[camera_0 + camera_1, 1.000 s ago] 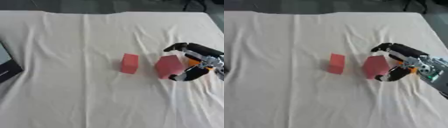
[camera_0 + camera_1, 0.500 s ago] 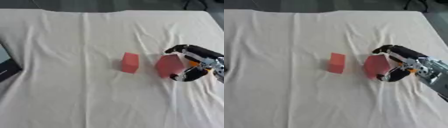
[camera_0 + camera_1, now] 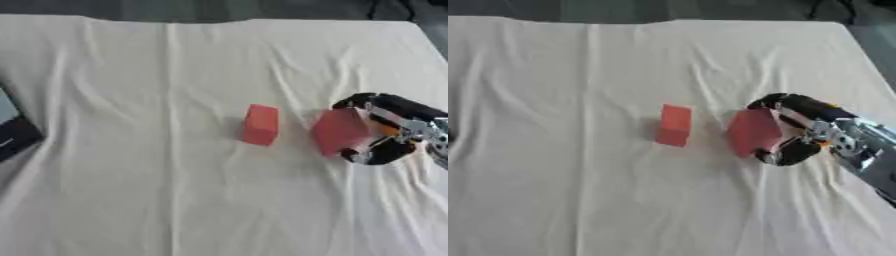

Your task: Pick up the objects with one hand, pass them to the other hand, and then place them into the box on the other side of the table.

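Two red blocks lie on the white cloth. The smaller block point(image 3: 261, 124) stands alone near the middle. The larger red block point(image 3: 338, 131) sits to its right, with my right hand point(image 3: 392, 129) curled round it: fingers over its top far side, thumb at its lower near side. The right arm enters from the right edge. My left hand shows in neither view.
A dark box point(image 3: 16, 131) shows at the left edge in the left eye view. The white cloth point(image 3: 157, 190) covers the table, wrinkled around the right hand. The table's far edge runs along the top.
The right hand has closed in a little more round the larger red block. Both blocks stay where they were.
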Controlling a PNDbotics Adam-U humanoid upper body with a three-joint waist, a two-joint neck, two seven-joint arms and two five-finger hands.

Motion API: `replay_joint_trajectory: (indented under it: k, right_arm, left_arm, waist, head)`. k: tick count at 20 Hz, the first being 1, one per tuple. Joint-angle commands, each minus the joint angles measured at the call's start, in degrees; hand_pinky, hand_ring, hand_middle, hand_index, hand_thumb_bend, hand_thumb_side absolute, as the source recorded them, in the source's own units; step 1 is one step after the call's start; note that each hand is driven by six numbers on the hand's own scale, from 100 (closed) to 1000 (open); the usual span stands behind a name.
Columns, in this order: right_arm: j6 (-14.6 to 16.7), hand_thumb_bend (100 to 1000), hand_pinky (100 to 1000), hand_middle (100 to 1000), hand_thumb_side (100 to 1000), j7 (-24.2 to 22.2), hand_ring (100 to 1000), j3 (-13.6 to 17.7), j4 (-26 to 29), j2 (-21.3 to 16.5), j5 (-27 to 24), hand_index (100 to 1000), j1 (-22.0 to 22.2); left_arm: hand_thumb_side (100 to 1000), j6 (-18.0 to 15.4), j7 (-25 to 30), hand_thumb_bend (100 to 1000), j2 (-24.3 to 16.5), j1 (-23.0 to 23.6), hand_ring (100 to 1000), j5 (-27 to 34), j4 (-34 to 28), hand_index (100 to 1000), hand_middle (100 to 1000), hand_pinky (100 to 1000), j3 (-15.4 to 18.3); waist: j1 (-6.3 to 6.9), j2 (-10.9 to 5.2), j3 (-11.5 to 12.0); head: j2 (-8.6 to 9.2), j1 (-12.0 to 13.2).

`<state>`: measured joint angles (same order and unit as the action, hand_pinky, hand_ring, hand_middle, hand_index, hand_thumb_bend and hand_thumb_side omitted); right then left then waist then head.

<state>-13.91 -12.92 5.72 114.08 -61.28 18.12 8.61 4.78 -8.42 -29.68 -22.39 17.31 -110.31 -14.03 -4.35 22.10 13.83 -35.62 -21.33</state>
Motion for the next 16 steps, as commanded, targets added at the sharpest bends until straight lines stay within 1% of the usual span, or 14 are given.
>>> replay_joint_trajectory:
  k: [1, 12, 16]
  right_arm:
    - [-0.6, 395, 1000, 853, 100, 0.1, 935, 1.0, 0.5, -1.1, 0.7, 899, -0.1]
    - [-2.5, 353, 1000, 852, 100, -0.5, 931, 1.1, 0.5, -1.0, 2.0, 903, -0.1]
    - [-3.1, 364, 1000, 859, 100, -0.7, 932, 1.2, 0.5, -1.1, 2.4, 916, -0.1]
  left_arm:
    - [896, -0.1, 0.1, 100, -1.2, -0.4, 700, -0.4, -1.1, 726, 695, 1000, 0.0]
    - [897, -0.1, 0.1, 100, -1.3, -0.2, 699, -0.6, -1.1, 726, 695, 1000, 0.0]
    - [898, -0.1, 0.1, 100, -1.4, -0.1, 699, -0.6, -1.2, 726, 695, 1000, 0.0]
  waist:
    - [-0.58, -0.04, 0.1]
    - [-0.65, -0.01, -0.1]
    - [-0.69, -0.01, -0.1]
  head:
    - [0.74, -0.1]
    - [0.81, 0.1]
    - [0.83, 0.2]
